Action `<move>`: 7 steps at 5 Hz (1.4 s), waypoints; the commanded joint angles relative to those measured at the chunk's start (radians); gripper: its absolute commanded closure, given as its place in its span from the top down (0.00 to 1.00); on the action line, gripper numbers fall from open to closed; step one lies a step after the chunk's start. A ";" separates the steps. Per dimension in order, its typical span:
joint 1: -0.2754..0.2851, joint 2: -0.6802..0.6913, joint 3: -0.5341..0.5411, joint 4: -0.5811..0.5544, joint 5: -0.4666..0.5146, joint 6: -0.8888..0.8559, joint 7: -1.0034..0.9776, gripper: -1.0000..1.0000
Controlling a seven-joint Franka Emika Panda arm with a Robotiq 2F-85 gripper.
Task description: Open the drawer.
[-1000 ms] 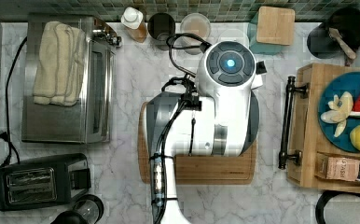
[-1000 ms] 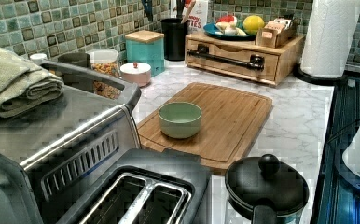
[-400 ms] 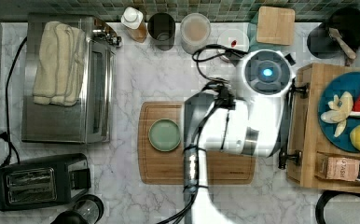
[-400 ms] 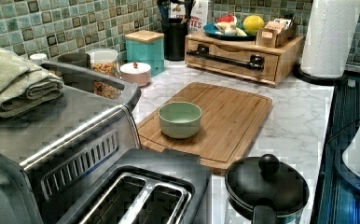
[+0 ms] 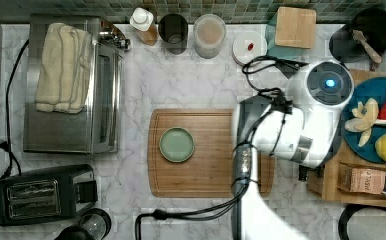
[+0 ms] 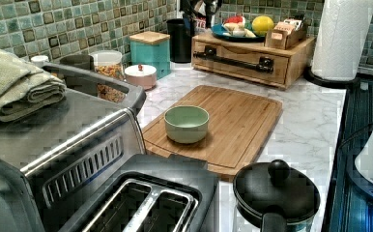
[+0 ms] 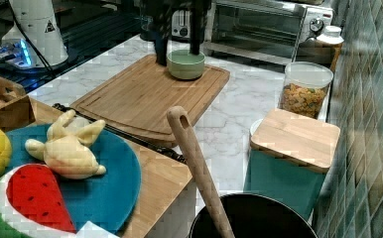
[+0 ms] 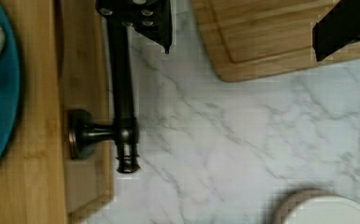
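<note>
The drawer [image 6: 242, 62] is the light-wood front of a wooden box unit [image 5: 361, 196] at the top view's right edge, and it sits shut. Its black bar handle [image 8: 122, 93] runs along the front, also seen as the handle [image 6: 233, 59] in the left view and the handle [image 7: 125, 134] in the right view. My gripper [image 8: 243, 49] hangs open above the handle's end. One finger [image 8: 141, 18] is over the bar and the other finger [image 8: 346, 23] is over the cutting board's corner. Nothing is held. In the top view my arm [image 5: 296, 125] covers most of the drawer front.
A green bowl [image 5: 176, 144] sits on the wooden cutting board [image 5: 206, 185] beside the drawer. A blue plate [image 7: 95, 188] of toy fruit lies on the unit. A teal box with a wooden lid [image 5: 295, 26], jars, a toaster oven [image 5: 71, 85] and a toaster [image 5: 41, 195] line the counter.
My arm has swung to the top view's right, from over the cutting board to the drawer unit, uncovering the green bowl. The drawer has not moved.
</note>
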 commanded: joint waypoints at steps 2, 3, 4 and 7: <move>-0.043 0.020 -0.003 -0.043 -0.074 0.168 -0.140 1.00; -0.048 0.047 0.009 -0.029 -0.087 0.159 -0.144 1.00; -0.042 0.074 0.003 -0.009 -0.099 0.141 -0.143 1.00; -0.057 0.081 -0.027 -0.064 -0.146 0.179 -0.065 1.00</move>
